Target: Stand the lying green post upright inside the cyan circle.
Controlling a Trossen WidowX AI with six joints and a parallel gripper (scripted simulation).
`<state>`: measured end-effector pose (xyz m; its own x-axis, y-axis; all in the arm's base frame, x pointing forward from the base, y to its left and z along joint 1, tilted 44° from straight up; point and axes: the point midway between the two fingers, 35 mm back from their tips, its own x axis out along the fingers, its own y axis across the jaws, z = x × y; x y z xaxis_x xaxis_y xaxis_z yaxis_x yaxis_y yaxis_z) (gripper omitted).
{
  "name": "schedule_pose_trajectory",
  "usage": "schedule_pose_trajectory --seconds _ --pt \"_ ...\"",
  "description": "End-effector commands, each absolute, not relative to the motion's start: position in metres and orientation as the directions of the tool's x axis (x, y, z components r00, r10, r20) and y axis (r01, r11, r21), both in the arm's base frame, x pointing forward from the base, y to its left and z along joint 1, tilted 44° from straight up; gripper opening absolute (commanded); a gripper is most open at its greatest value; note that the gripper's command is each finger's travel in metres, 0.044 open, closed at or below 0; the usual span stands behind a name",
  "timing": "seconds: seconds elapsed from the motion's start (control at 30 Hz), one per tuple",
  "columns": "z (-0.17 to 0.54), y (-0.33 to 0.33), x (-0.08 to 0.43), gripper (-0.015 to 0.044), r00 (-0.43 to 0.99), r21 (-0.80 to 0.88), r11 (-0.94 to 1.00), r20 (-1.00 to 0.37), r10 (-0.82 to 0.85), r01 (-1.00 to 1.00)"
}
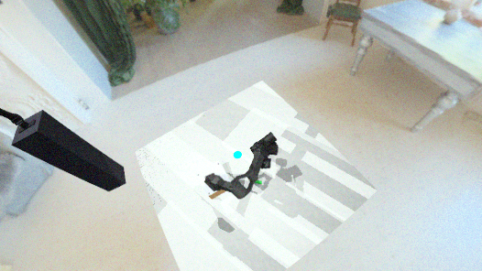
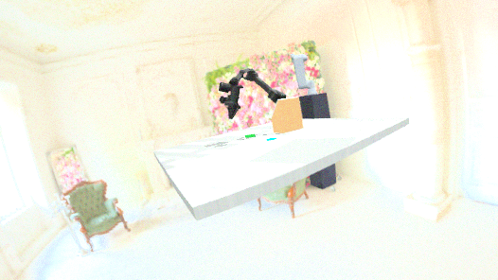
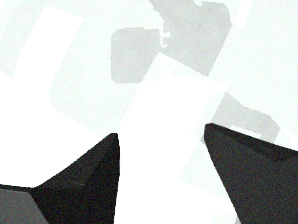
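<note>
The green post (image 1: 258, 182) (image 2: 250, 136) lies on the white table. In the top view the arm hides part of it. The cyan circle (image 1: 237, 155) (image 2: 271, 139) is flat on the table a short way from the post, with nothing standing on it. My gripper (image 2: 231, 116) (image 3: 162, 136) points down, well above the table. Its fingers are part-way open with nothing between them. The wrist view shows only table surface and shadows beyond the fingertips; neither the post nor the circle shows there.
An orange-brown panel (image 1: 216, 194) (image 2: 288, 115) stands upright near the arm's base. The table's thick edge (image 2: 303, 171) shows in the exterior view. A dark block (image 1: 69, 153) shows at the left in the top view. Shadows of the arm fall across the table.
</note>
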<state>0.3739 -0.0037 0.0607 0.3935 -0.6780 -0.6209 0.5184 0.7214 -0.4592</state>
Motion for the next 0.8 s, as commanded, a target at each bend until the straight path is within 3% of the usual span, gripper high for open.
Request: schedule_pose_trajectory --seconds 0.0,0.27,0.5,0.77 --pt "0.071 -0.031 0.341 0.0233 0.284 -0.462 0.679 -0.665 -0.691 0.571" --pt "0.092 -0.073 0.271 0.0233 0.065 -0.485 0.57 -0.721 -0.69 0.663" --pt "0.086 -0.078 0.272 0.0233 0.06 -0.485 0.568 -0.724 -0.688 0.665" --pt "0.024 -0.136 0.28 0.0233 0.06 -0.484 0.568 -0.724 -0.687 0.666"
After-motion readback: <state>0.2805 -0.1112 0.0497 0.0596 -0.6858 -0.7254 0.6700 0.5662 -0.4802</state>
